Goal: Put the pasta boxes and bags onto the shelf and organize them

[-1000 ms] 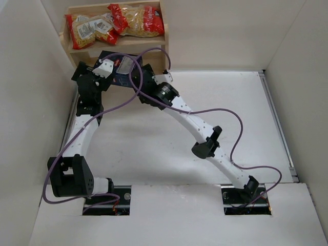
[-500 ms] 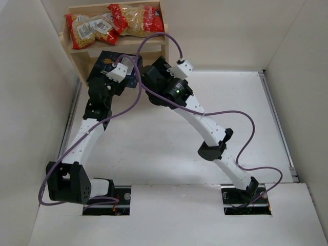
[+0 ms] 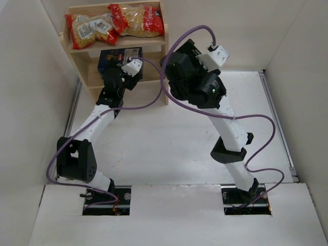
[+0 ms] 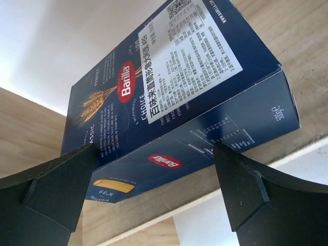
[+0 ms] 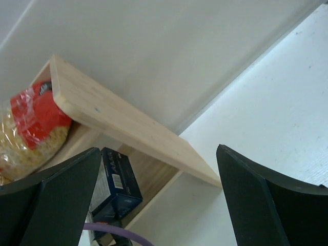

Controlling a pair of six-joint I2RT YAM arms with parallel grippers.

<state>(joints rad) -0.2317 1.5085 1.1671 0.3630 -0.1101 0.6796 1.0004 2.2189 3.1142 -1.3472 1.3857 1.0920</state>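
White tabletop (image 3: 154, 143) carries the wooden shelf (image 3: 118, 45) at its far left: two pasta bags (image 3: 137, 20) lie on the top tier, the blue pasta box (image 4: 169, 87) on the lower. Left tool (image 4: 155, 148) stands open facing the box, gripping nothing; right tool (image 5: 159, 151) hangs open near the shelf.

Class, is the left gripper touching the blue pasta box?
Cannot tell. In the left wrist view the open left gripper frames the pasta box; its fingertips overlap the box's outline, showing neither gap nor contact plainly.

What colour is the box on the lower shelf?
Pasta box: dark blue, red logo; clearest in left wrist view.
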